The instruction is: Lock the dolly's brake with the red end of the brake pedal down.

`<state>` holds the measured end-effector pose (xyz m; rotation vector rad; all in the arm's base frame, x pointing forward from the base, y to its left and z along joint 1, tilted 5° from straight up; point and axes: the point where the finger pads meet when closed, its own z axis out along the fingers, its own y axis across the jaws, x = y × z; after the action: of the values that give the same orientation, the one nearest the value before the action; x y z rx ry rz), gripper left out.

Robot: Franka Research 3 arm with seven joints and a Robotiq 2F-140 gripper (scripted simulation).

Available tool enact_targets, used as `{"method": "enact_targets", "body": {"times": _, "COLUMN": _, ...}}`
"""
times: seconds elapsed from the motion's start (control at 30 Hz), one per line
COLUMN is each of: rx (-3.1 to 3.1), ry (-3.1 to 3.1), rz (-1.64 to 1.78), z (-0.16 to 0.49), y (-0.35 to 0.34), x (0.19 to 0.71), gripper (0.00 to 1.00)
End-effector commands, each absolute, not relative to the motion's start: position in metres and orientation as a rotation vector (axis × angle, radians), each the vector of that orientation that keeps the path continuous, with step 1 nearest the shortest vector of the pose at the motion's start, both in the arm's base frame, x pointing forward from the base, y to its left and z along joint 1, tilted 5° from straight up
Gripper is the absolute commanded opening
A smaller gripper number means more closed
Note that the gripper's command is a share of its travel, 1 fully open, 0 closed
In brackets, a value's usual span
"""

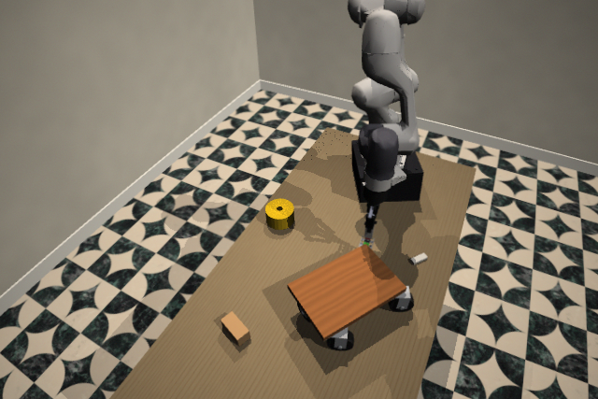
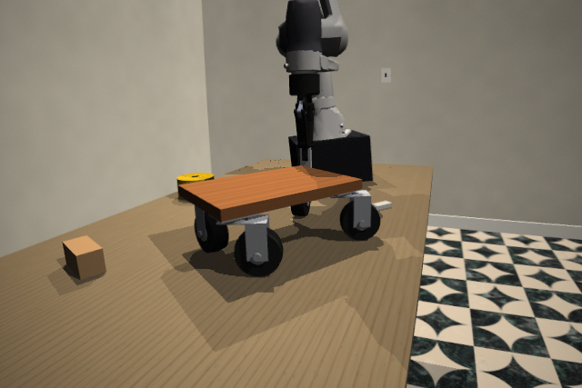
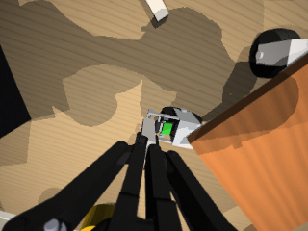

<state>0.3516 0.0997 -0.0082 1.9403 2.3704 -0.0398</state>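
Dolly (image 1: 345, 291) on table (image 1: 270, 365), cube (image 1: 234, 327) left, arm base (image 1: 414, 180) behind

Even, fairly bright light falls from above, casting several overlapping hard-edged shadows across the desk (image 1: 203, 361); the walls stay dull grey, edges look jagged and coarse, nothing glares, and no view is blurred
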Motion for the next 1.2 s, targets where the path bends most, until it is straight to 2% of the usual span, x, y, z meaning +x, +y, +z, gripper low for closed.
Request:
{"method": "enact_targets", "body": {"times": 0.0, "rx": 1.936, "ry": 2.373, "rz": -0.039, "z": -0.0083, "y": 0.1008, "x": 0.3522, "gripper": 0.00}}
{"method": "enact_targets", "body": {"times": 1.17, "rx": 1.936, "ry": 2.373, "rz": -0.039, "z": -0.0162, "y": 0.1003, "x": 0.3526, "gripper": 0.00}}
